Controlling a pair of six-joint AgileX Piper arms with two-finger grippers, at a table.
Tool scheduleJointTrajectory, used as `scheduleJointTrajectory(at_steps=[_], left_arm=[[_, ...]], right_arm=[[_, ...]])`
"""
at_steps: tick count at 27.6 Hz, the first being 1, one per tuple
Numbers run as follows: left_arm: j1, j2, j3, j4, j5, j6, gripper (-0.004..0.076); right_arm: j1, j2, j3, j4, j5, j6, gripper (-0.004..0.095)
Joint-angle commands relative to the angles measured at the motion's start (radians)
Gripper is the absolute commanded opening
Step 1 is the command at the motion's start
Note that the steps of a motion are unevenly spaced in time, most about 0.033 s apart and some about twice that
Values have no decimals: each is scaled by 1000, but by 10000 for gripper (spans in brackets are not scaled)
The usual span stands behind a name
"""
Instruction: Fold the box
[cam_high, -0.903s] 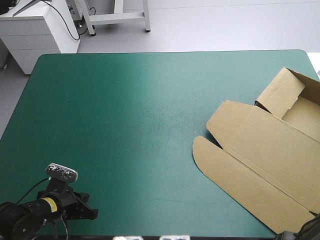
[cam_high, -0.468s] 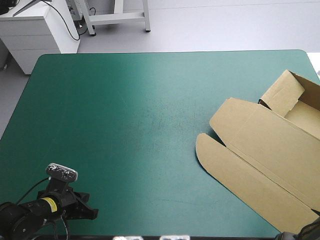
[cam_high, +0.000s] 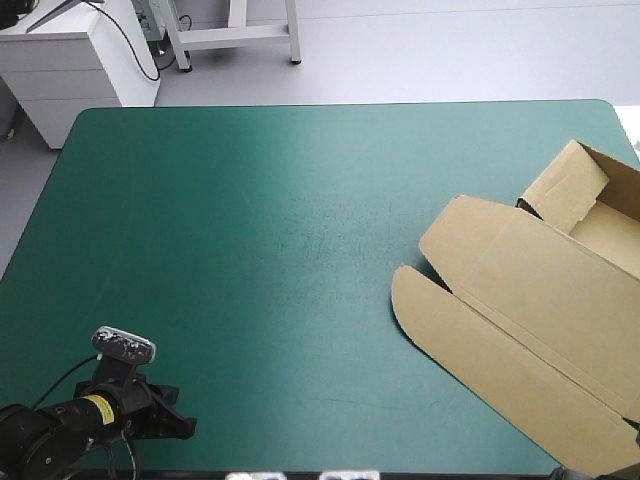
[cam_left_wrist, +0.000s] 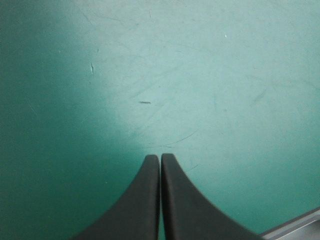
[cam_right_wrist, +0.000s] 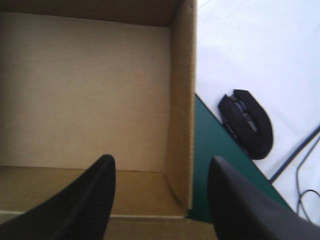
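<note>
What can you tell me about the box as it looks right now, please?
The box is a brown corrugated-board sheet lying on the teal-green cover at the table's right side. Its lid panel with a rounded flap lies flat toward the middle; farther right, walls stand raised, forming an open tray. The open right gripper hovers above the tray, without visibly gripping it.

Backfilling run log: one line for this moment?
box: right side of teal-green cover, tray walls up, lid flat | left gripper: shut, over bare cover | right gripper: open, over tray
</note>
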Motion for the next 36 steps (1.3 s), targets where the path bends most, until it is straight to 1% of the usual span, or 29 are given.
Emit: scheduleJointTrajectory(at_steps=[1,4,6,11,17,23,27,32,36], left_arm=[[-5,5,-27,-10,-40,-5,-8],[-5,5,-27,-10,-43,-5,-8],[-5,5,-27,-8,-50,1,-8],[-5,5,-27,-8,-50,3,-8],[-5,5,-27,-8,-50,3,-8],[-5,5,-27,-8,-50,6,-8],[-5,5,-27,-8,-50,15,-8],[-5,5,-27,-8,-56,35,-8],[-5,5,-27,-8,-60,81,-8]], right_arm=[[-2,-101,-6,89,4,-16,512],[17,-160,50,163,-14,-45,512],[45,-205,120,183,-27,-74,512],[153,-314,281,153,-73,-112,494],[307,-428,452,58,-81,-119,377],[413,-543,533,58,-89,-111,306],[465,-619,559,60,-92,-111,301],[548,-773,646,62,-96,-111,299],[554,-860,743,66,-137,-158,299]])
